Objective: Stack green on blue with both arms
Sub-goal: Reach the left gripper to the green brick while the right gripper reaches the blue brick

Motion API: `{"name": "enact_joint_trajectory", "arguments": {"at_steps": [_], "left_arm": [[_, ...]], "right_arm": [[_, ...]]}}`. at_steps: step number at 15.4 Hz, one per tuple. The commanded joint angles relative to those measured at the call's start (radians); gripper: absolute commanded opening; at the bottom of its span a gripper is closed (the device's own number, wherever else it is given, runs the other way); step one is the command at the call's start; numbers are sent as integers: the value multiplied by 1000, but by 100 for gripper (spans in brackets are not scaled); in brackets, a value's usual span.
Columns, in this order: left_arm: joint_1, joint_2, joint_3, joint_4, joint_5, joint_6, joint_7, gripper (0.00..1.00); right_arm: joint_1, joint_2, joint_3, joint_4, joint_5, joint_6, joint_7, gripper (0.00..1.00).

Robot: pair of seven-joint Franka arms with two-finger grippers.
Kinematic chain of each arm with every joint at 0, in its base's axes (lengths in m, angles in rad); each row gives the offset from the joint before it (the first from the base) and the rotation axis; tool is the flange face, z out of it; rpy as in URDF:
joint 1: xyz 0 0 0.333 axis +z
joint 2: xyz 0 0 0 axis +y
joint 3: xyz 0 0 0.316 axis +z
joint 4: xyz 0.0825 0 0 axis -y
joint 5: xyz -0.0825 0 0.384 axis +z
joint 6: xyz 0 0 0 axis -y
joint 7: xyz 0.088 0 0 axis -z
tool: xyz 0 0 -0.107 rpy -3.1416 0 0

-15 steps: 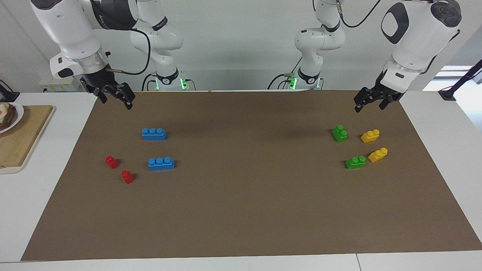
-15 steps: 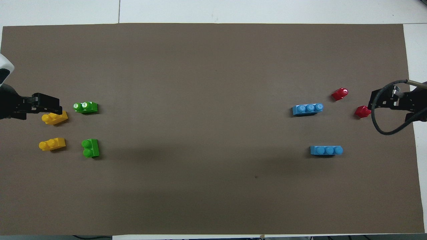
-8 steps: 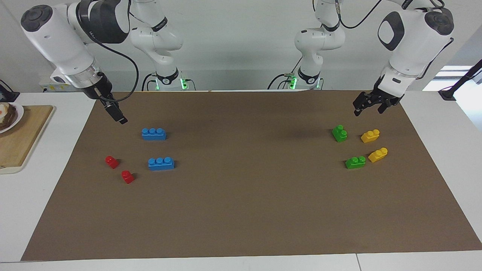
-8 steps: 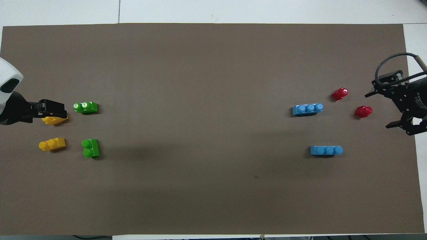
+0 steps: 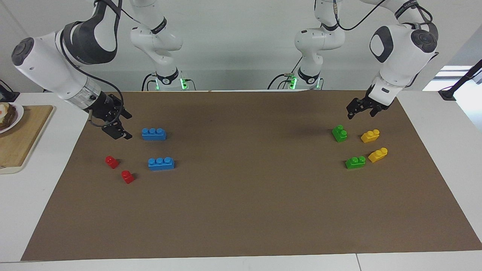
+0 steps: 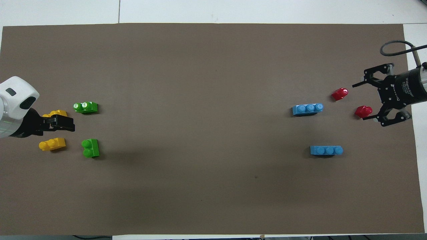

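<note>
You find almost nothing to read here. The right hand, over the tabletop's edge at the right arm's end, carries a few lines of small white print on its black body in the overhead view, but the letters are too small to make out. Dark lettering runs along the right arm's grey joint band in the facing view, and it cannot be read either. The bricks, the brown mat and the tabletop show no text, numbers or signs.
</note>
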Motion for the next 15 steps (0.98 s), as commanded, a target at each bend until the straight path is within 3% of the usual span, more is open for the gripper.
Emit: {"name": "enact_joint_trajectory", "arguments": {"at_steps": [1,8,15], "left_arm": [[8,-39,-2,-80,10,46,-9,100],[7,-38,-4,-181,10,141,-15,100],[7,-31,-4,-247,10,207,-15,100]], "right_arm": [[-20,66,10,43,62,38,20,95],[-14,120,11,-91,91,194,-28,95],[-6,103,11,-174,125,185,-48,95]]}}
